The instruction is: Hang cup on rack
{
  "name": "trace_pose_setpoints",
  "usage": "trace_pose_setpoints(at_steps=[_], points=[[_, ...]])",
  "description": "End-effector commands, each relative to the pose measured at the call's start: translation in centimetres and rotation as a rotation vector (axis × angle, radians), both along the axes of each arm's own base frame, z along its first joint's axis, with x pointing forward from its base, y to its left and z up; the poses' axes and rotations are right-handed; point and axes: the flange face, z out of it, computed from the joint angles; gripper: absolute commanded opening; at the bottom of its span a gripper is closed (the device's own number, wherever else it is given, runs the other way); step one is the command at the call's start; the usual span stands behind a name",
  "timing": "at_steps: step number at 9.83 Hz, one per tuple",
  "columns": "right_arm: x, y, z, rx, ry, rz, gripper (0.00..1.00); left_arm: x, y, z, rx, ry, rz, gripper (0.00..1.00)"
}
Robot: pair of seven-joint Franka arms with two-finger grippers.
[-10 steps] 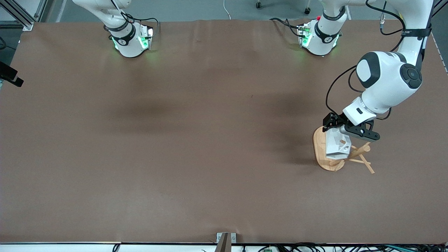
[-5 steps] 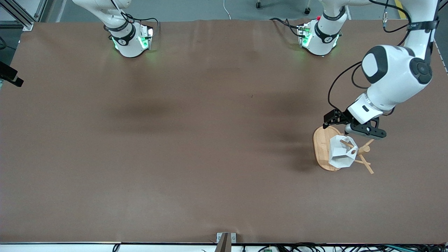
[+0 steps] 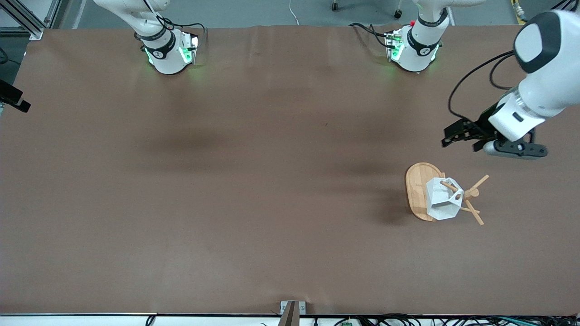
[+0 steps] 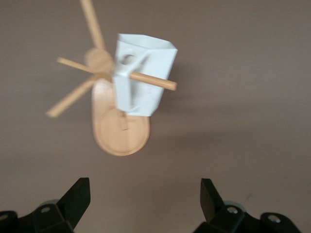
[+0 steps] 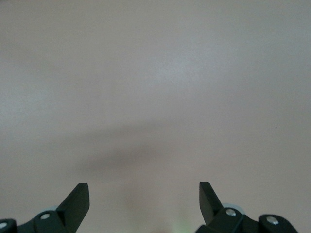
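The white faceted cup (image 3: 440, 203) hangs by its chunky handle on one slanted peg (image 4: 156, 81) of the bamboo rack (image 3: 416, 190), above the rack's oval base. Nothing grips the cup. My left gripper (image 3: 455, 136) is open and empty, up in the air over bare table beside the rack, toward the left arm's end. The left wrist view looks between its spread fingers (image 4: 77, 196) at the cup (image 4: 146, 73) and the rack (image 4: 121, 133) well ahead. My right gripper (image 5: 144, 194) is open over bare table in the right wrist view and does not show in the front view.
The rack stands toward the left arm's end of the brown table (image 3: 253, 190). Both arm bases (image 3: 170, 54) stand along the table's edge farthest from the front camera. A small metal bracket (image 3: 292, 308) sits at the nearest edge.
My left gripper has let go of the cup, opened wide and drawn up and away from the rack. The cup has settled on the peg. The right arm waits unmoved.
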Motion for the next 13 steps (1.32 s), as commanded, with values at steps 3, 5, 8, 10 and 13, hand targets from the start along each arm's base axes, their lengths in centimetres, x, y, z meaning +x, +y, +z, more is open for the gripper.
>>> trace_pose_setpoints(at_steps=[3, 5, 8, 10, 13], points=[[-0.2, -0.2, 0.1, -0.003, 0.005, 0.0, 1.0, 0.5, 2.8, 6.0, 0.071, 0.024, -0.071, 1.0], [-0.2, -0.2, 0.1, -0.003, 0.005, 0.0, 1.0, -0.8, 2.5, 9.5, 0.061, 0.075, -0.09, 1.0], [-0.2, -0.2, 0.1, -0.001, 0.005, 0.0, 1.0, -3.4, 0.3, 11.0, 0.09, 0.087, -0.014, 1.0], [-0.2, -0.2, 0.1, -0.001, 0.005, 0.0, 1.0, -4.9, -0.6, 11.2, 0.1, 0.085, 0.05, 1.0], [-0.2, -0.2, 0.1, -0.001, 0.005, 0.0, 1.0, -4.6, -0.4, 11.3, 0.129, 0.078, 0.026, 1.0]])
